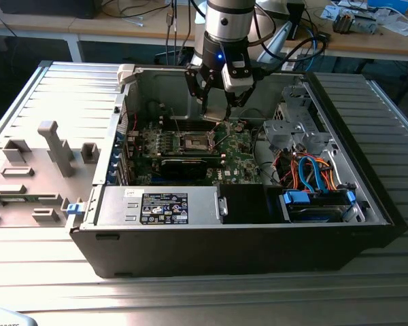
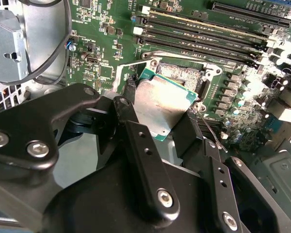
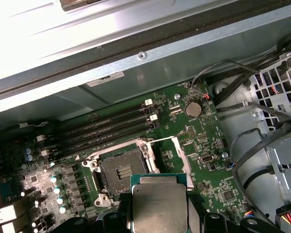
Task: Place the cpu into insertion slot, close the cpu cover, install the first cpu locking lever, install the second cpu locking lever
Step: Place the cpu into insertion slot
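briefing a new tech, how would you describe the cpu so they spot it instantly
Inside the open computer case, over the green motherboard, the gripper hangs near the empty socket. The cpu is the flat square chip pinched between its fingers; its plain silver-grey metal top with a green edge sets it apart from the dark open socket.

Silver-grey cpu (image 2: 162, 107) with green rim, green motherboard (image 2: 106, 53), blue and orange cables (image 1: 315, 166)

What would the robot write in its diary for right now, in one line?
gripper: shut on cpu | cpu: held near the empty socket, not in it | cpu cover: open
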Motion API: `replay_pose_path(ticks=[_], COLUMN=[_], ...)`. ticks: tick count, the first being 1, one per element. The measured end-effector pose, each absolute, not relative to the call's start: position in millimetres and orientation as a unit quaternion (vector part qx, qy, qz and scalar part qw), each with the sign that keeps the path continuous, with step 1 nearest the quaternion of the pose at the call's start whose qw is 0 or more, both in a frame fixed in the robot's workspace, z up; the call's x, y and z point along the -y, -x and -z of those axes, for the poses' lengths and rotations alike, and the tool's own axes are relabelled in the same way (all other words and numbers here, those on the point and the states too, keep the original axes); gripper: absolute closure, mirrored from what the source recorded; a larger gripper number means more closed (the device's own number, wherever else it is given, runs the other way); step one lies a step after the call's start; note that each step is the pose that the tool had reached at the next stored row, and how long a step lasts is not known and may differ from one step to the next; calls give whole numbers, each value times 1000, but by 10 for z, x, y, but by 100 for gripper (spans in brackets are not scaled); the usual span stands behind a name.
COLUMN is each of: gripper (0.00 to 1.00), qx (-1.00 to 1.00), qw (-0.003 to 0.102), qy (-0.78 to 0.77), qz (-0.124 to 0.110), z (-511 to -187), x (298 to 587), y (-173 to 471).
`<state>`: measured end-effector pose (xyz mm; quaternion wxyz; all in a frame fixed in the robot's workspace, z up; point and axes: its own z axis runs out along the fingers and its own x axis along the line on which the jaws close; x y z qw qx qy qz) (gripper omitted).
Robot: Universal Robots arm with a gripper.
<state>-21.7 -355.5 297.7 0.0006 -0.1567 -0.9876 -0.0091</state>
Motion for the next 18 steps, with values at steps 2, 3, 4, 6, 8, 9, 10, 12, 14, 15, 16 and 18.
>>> replay_pose_path(ticks=[2, 3, 4, 6, 8, 9, 10, 12, 14, 15, 16, 18], gripper=[45, 45, 45, 45, 45, 45, 45, 45, 45, 45, 45, 45], qx=[988, 988, 987, 987, 987, 987, 987, 987, 987, 987, 987, 987], qw=[1, 1, 1, 1, 1, 1, 1, 1, 1, 1, 0, 1], qy=[157, 157, 157, 158, 159, 159, 159, 160, 160, 160, 161, 161], qz=[9, 9, 9, 9, 9, 9, 9, 9, 9, 9, 9, 9], z=[-2975, -2974, -2973, -2971, -2968, -2967, -2966, -2965, -2963, -2962, -2961, -2959], x=[3555, 3555, 3555, 3555, 3555, 3555, 3555, 3555, 3555, 3555, 3555, 3555], y=[217, 217, 217, 217, 217, 217, 217, 217, 217, 217, 217, 217])
